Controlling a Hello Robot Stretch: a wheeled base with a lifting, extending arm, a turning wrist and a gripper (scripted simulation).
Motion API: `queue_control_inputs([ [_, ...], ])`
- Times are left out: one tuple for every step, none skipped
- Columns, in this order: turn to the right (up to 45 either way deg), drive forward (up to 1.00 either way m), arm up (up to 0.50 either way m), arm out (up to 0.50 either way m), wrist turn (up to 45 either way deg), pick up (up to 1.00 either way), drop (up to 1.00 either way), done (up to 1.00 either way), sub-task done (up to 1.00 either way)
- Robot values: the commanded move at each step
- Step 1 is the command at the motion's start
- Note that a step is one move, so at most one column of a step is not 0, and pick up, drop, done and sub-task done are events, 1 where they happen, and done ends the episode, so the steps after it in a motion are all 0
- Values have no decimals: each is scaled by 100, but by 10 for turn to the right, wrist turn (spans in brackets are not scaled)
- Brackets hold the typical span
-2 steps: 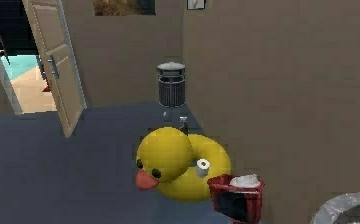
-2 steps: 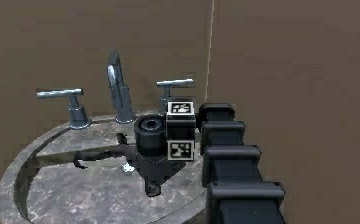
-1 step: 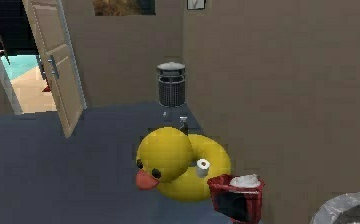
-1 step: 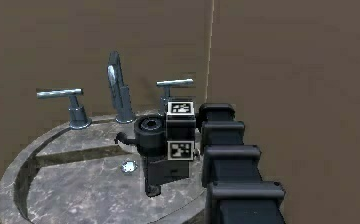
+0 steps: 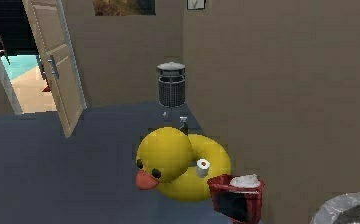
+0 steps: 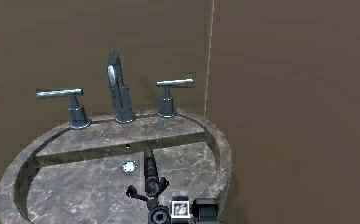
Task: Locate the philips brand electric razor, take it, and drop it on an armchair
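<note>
For the pick, the reach should settle slowly and centred over the marble sink basin (image 6: 48,160). The slim dark shape beside a small pale speck (image 6: 128,167) could be the electric razor or part of the gripper (image 6: 148,165); I cannot tell which. The gripper points toward the faucet (image 6: 117,90), with the arm (image 6: 193,212) low over the rim, and whether it grips anything cannot be told.

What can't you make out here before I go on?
- Arm side view: whether the gripper at the sink holds anything; its far end is too small to read.
- Forward view: the red bin, cut by the bottom edge; its white contents are too small to name.
</note>
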Motion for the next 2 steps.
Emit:
queue_control_inputs([
  [0,0,0,0,0,100,0,0,0],
  [0,0,10,0,0,0,0,0,0],
])
